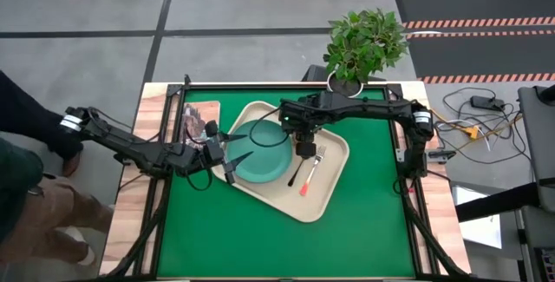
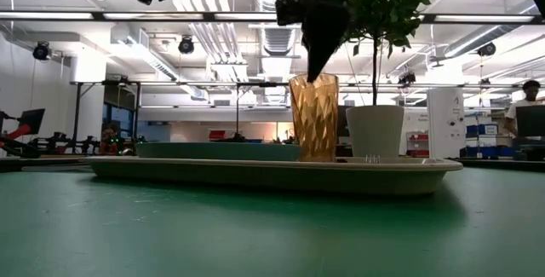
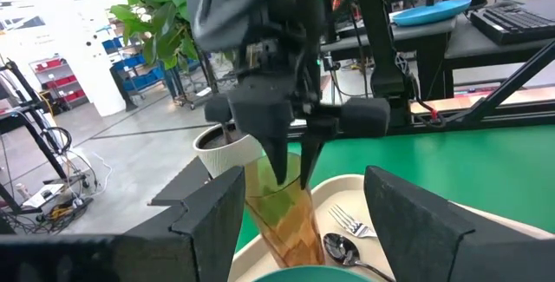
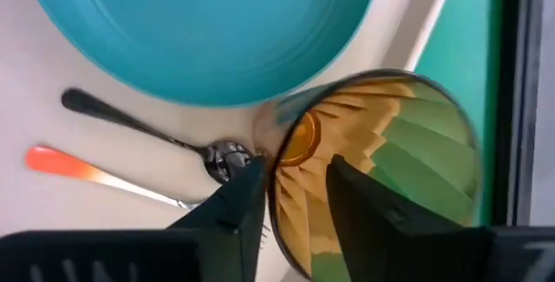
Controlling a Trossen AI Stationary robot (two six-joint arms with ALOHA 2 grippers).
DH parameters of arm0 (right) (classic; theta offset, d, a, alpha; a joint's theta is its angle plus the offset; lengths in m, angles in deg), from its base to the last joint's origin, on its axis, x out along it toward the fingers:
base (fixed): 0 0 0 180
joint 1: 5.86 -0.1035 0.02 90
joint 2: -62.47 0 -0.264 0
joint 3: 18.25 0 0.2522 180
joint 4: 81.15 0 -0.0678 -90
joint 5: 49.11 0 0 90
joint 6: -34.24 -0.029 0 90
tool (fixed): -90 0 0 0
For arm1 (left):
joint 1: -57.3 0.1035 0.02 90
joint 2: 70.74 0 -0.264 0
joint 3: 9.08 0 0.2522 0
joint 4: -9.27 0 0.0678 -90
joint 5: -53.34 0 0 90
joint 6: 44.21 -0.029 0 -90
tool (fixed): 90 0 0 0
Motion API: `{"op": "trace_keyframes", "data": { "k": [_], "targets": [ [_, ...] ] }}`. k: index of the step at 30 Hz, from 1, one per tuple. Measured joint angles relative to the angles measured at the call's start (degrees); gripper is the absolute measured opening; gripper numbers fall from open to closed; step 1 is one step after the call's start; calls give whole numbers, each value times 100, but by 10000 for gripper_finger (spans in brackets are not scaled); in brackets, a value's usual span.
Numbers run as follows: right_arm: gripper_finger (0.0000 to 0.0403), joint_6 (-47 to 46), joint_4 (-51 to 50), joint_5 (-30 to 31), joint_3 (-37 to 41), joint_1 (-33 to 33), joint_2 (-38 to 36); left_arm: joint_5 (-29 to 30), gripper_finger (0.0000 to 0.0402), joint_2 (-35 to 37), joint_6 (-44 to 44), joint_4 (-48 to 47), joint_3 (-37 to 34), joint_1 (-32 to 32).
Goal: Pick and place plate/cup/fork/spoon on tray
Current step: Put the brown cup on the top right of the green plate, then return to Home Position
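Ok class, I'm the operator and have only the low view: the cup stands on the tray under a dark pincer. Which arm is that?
Observer: The right pincer; its fingers straddle the cup rim, with a gap showing.
Operator: Fork and spoon?
Observer: The fork and spoon lie side by side on the tray, right of the plate.
Operator: The other arm?
Observer: The left pincer hovers open over the plate's left edge.

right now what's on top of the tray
On the tray sit the plate, the cup, the fork and the spoon. The right gripper straddles the cup's rim, jaws slightly apart. Parts under the arm are hidden from above.
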Motion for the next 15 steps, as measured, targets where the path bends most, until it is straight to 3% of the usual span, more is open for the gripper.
{"op": "trace_keyframes", "data": {
  "k": [9,12,15],
  "targets": [
    [139,-382,8,17,-228,-275,-683,0,219,0,121,3,0,2],
    [137,-430,318,78,5,-714,-1056,-84,219,-94,935,7,-42,2],
    [131,-267,1195,299,608,-1329,-1508,-618,219,-330,1807,17,-123,2]
  ]
}}
